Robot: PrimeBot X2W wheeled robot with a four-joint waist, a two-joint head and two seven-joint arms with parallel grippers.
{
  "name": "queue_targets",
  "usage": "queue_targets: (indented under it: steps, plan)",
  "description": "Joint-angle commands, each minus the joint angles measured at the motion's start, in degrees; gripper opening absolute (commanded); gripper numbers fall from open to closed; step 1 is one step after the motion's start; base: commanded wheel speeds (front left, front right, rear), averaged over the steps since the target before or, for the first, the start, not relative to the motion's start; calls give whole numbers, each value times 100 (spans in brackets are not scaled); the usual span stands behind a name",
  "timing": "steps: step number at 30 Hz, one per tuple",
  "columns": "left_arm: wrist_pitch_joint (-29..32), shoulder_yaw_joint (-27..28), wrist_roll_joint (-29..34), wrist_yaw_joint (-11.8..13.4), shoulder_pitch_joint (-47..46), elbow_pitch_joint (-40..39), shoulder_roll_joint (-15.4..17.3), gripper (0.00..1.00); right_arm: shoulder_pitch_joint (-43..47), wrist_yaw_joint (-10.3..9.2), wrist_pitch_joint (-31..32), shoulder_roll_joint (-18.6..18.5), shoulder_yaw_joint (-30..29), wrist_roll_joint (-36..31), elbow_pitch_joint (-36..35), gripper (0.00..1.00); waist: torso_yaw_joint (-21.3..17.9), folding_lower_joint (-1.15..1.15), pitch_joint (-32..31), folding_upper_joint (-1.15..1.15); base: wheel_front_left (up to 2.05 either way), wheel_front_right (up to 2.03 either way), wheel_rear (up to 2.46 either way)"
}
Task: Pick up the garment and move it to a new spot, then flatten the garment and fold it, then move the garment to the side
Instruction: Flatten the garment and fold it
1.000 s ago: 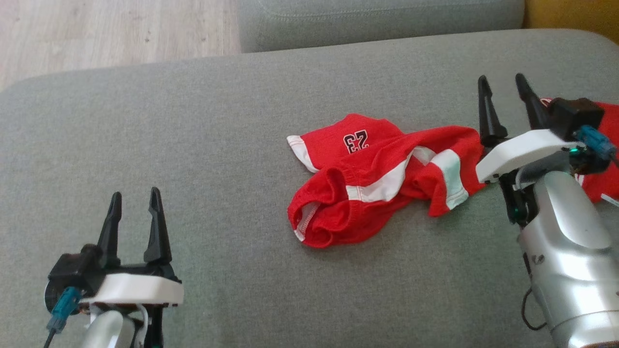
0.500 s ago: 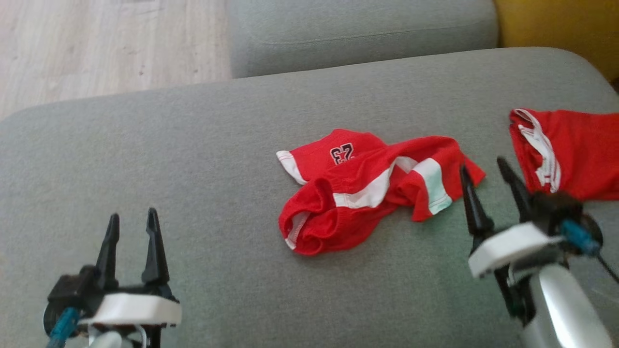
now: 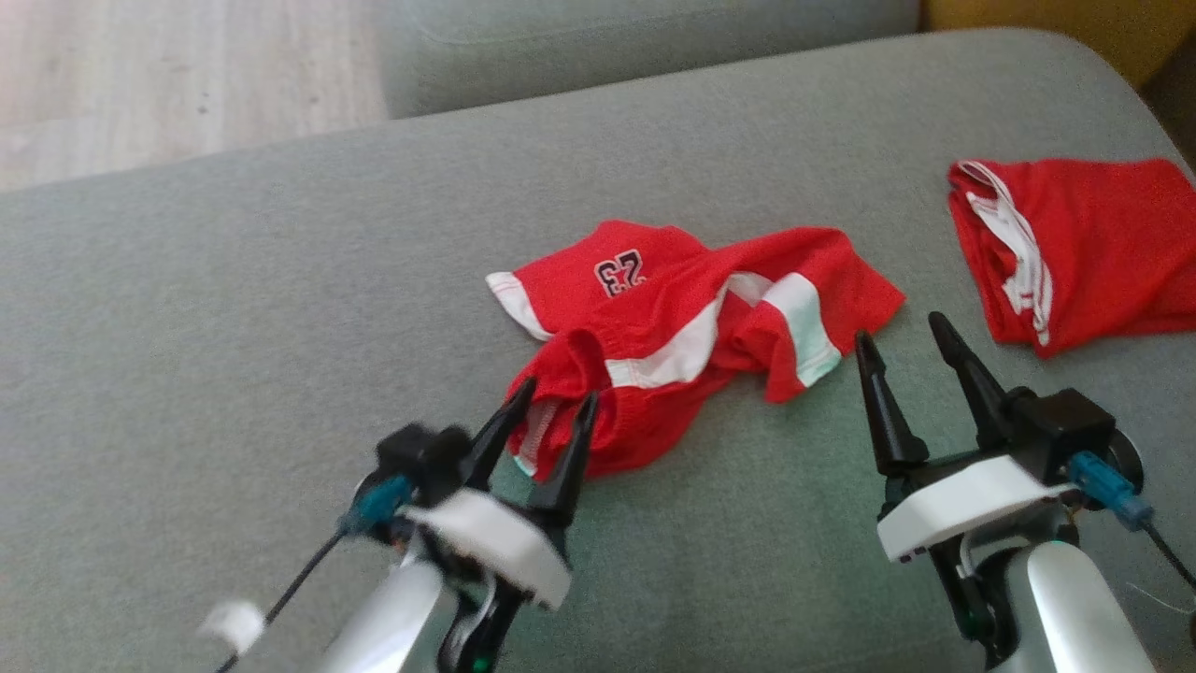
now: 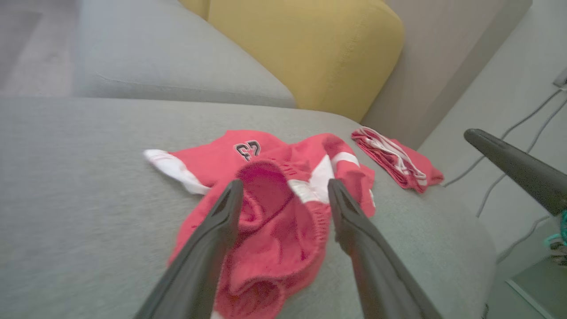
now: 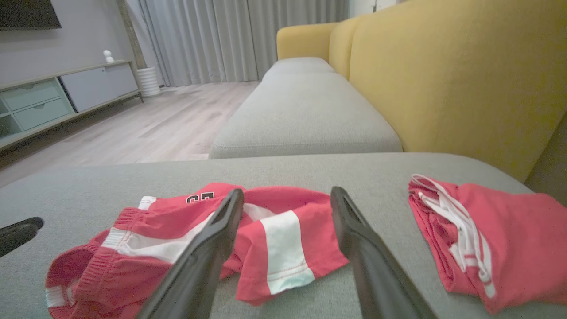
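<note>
Fingers [image 3: 492, 439] of the left gripper [image 3: 559, 393] stand apart, nothing held between them, and their tips lie over the near, bunched end of the garment [image 3: 691, 308]. In the left wrist view the same gripper [image 4: 284, 184] has one finger on each side of the gathered elastic waistband opening. Whether the tips touch the cloth I cannot tell, and the arm behind them shows blurred from the head. The right gripper [image 3: 901, 329] is likewise spread wide and empty, its tips just beside the right-hand end of the garment, with bare grey fabric showing between them and the hem. From the right wrist that gripper [image 5: 287, 191] points across the leg with the broad white stripe. The garment [image 4: 274, 230] is a pair of red shorts with white bands and a dark "23" printed near one leg. It lies crumpled and partly turned over itself near the middle of a grey sofa cushion [image 3: 234, 327], waistband toward the robot, legs spread away and to the right. To its right, well apart, a second red piece [image 3: 1093, 243] with white trim lies folded near the cushion's edge, also in the right wrist view [image 5: 509, 239]. Beyond are another grey cushion [image 3: 607, 37], a yellow backrest [image 5: 465, 88] and a pale wooden floor [image 3: 140, 84].
</note>
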Motion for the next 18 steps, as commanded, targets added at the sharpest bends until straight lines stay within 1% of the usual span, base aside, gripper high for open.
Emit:
queue_targets:
  steps: [1,2,3,7,10,14,15,16,18]
  plan:
    - [111,101,-120,-56,-450,11,-86,100,-178,39,9,28,178,-17,-238,100,-158,-1,145,0,0,0,0]
    - [195,53,-205,-84,-567,120,-153,100,-203,39,7,38,209,-11,-236,100,-217,-1,184,0,0,0,0]
    - [406,-27,-394,-117,-757,338,-249,100,-244,39,-7,55,254,2,-218,100,-324,-1,248,0,0,0,0]
    - [730,-97,-767,-136,-1023,645,-344,100,-298,39,-61,89,306,29,-151,100,-526,-1,339,0,0,0,0]
    - [862,-124,-972,-128,-1145,803,-372,100,-326,39,-112,110,332,51,-96,100,-653,-1,372,0,0,0,0]
    - [918,-174,-1070,-76,-1288,1010,-386,100,-346,39,-171,125,344,78,-26,100,-747,-1,367,0,0,0,0]
    - [862,-254,-1009,-96,-1384,1074,-388,34,-343,39,-194,130,332,83,-10,100,-759,-1,356,0,0,0,0]
    - [795,-289,-953,-106,-1422,1096,-384,0,-338,39,-204,132,323,91,-7,100,-754,-1,348,0,0,0,0]
    - [659,-371,-781,-102,-1452,1132,-300,0,-322,39,-208,136,308,93,-7,100,-722,-1,321,0,0,0,0]
